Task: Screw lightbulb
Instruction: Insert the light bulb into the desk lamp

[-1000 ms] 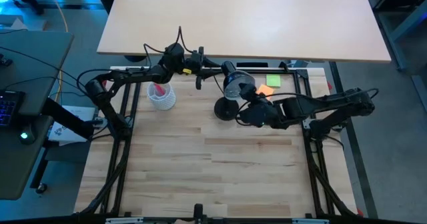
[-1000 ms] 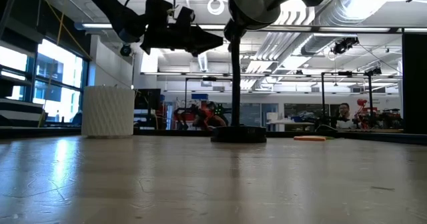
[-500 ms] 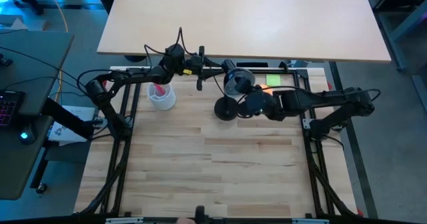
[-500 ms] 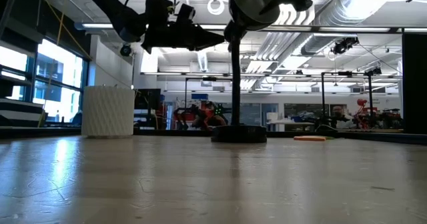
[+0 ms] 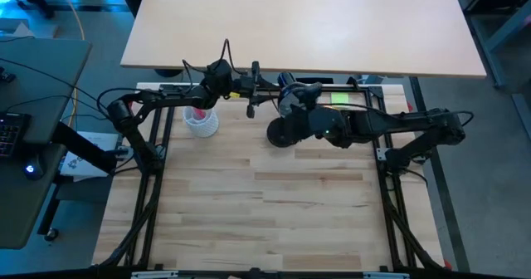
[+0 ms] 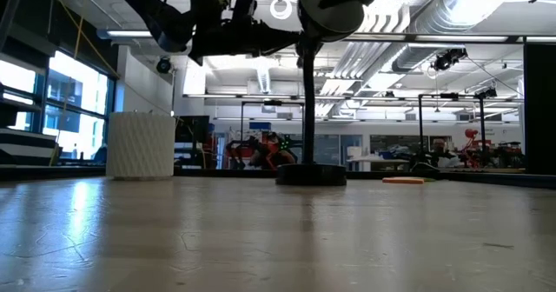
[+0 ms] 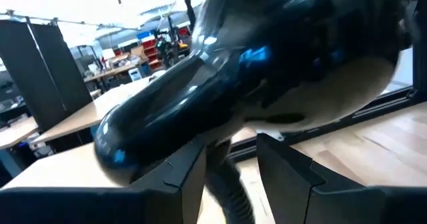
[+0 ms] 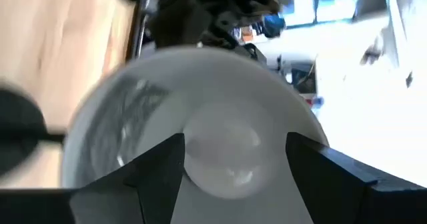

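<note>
Wooden counter (image 5: pixel 249 212), black desk lamp (image 5: pixel 286 121) at the far edge. Left hand (image 7: pixel 230 161) narrowly parted around the lamp neck: keep bracing. Right hand (image 8: pixel 230 167) holding the lightbulb (image 8: pixel 223 151) inside the black shade (image 8: pixel 120 117): keep it square to the socket, turn gently, avoid cross-threading.

Lightbulb (image 8: pixel 222 151) base hidden inside the lamp shade (image 8: pixel 133 111); from above, the right gripper (image 5: pixel 300 117) covers it, shade's twelve o'clock rim cut off low

Robotics lab, exposed ceiling ducts (image 6: pixel 452 18), strip lights, equipment benches (image 6: pixel 261 153) beyond the wooden table (image 6: pixel 278 231)
</note>
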